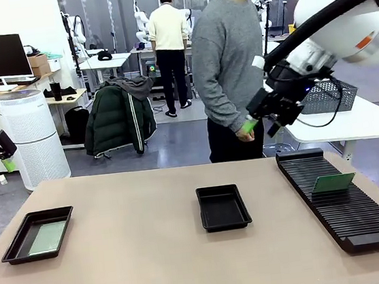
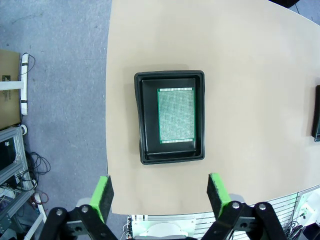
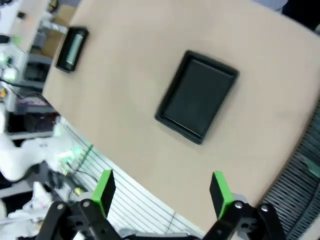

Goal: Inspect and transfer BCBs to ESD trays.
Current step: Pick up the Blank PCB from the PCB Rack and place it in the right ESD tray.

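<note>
Green board (image 2: 176, 115) is lying flat in the left tray (image 2: 145, 120), seemingly done; a second board (image 1: 333, 182) is standing in the right rack (image 1: 363, 221), ready for picking. Middle tray (image 1: 223, 210) is sitting empty for it. Left end effector (image 2: 160, 192) and right end effector (image 3: 162, 190) are hovering spread, holding nothing.

On the tan table (image 1: 142, 264) lie a left tray (image 1: 12, 254), a centre tray (image 1: 223, 210) and a slotted rack (image 1: 352, 214).
</note>
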You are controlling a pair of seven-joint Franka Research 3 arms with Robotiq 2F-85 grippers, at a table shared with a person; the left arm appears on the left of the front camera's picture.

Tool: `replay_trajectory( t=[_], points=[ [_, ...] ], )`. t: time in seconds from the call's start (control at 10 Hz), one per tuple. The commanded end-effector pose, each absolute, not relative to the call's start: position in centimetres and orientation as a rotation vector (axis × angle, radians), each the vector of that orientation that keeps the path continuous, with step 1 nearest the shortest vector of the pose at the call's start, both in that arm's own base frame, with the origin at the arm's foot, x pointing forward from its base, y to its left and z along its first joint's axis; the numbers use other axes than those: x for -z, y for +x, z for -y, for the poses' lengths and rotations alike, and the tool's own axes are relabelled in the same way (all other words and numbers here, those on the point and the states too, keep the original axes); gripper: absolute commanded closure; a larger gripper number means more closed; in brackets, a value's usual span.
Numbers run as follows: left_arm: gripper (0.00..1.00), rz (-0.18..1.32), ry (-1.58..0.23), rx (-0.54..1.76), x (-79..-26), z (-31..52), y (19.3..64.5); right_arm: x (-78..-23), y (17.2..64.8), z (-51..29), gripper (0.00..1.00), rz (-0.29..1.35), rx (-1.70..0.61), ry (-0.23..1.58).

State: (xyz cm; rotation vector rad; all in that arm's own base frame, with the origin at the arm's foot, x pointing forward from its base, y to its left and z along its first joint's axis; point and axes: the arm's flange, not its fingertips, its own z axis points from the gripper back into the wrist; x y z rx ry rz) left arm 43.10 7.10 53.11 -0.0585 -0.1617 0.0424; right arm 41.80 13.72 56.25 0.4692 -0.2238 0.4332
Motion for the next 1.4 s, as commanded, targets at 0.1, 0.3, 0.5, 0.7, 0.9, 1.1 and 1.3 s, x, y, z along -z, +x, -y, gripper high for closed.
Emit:
replay_trajectory(
  t=[0.1, 0.3, 0.5, 0.7, 0.9, 1.1, 1.3],
  points=[
    [0.0, 0.163, -0.058, -0.038, -53.0, -7.2, 43.1, -58.5, 42.1, -9.1, 0.0, 0.268, -0.664, 0.313],
    [0.0, 0.163, -0.058, -0.038, -53.0, -7.2, 43.1, -59.2, 42.1, -6.3, 0.0, 0.272, -0.875, 0.211],
    [0.0, 0.163, -0.058, -0.038, -53.0, -7.2, 43.1, -59.6, 41.9, -3.7, 0.0, 0.246, -1.068, 0.07],
    [0.0, 0.163, -0.058, -0.038, -53.0, -7.2, 43.1, -59.7, 41.4, -1.5, 0.0, 0.187, -1.245, 0.002],
    [0.0, 0.163, -0.058, -0.038, -53.0, -7.2, 43.1, -59.3, 40.9, 0.7, 0.0, 0.132, -1.38, -0.034],
    [0.0, 0.163, -0.058, -0.038, -53.0, -7.2, 43.1, -58.7, 40.2, 2.6, 0.0, 0.134, -1.51, -0.081],
    [0.0, 0.163, -0.058, -0.038, -53.0, -7.2, 43.1, -58.2, 39.3, 4.3, 0.0, 0.189, -1.582, -0.107]
  ],
)
